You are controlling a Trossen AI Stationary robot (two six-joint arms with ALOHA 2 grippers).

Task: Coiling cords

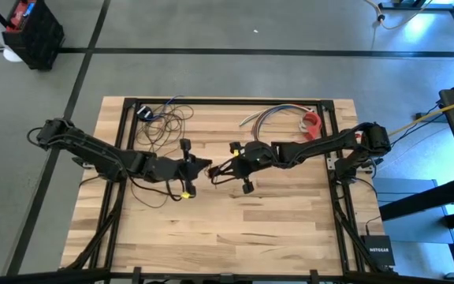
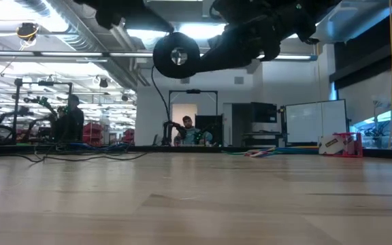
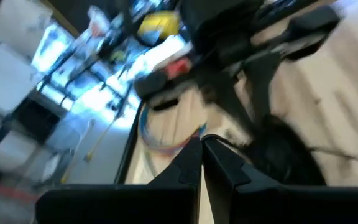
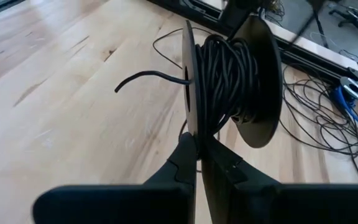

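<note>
Black cords (image 4: 229, 81), pale striped wooden table (image 1: 274, 229)

Overhead, straight down on the whole desk (image 1: 227, 229) and both arms. Low down at desk height — level across the planks into the room behind. From each wrist, close past its own jaws; shared with overhead — the desk's middle.

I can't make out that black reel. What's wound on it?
Dark cord fills the spool, one loose end sticking out. The right fingers pinch its rim. The inner layers and hub are covered.
</note>
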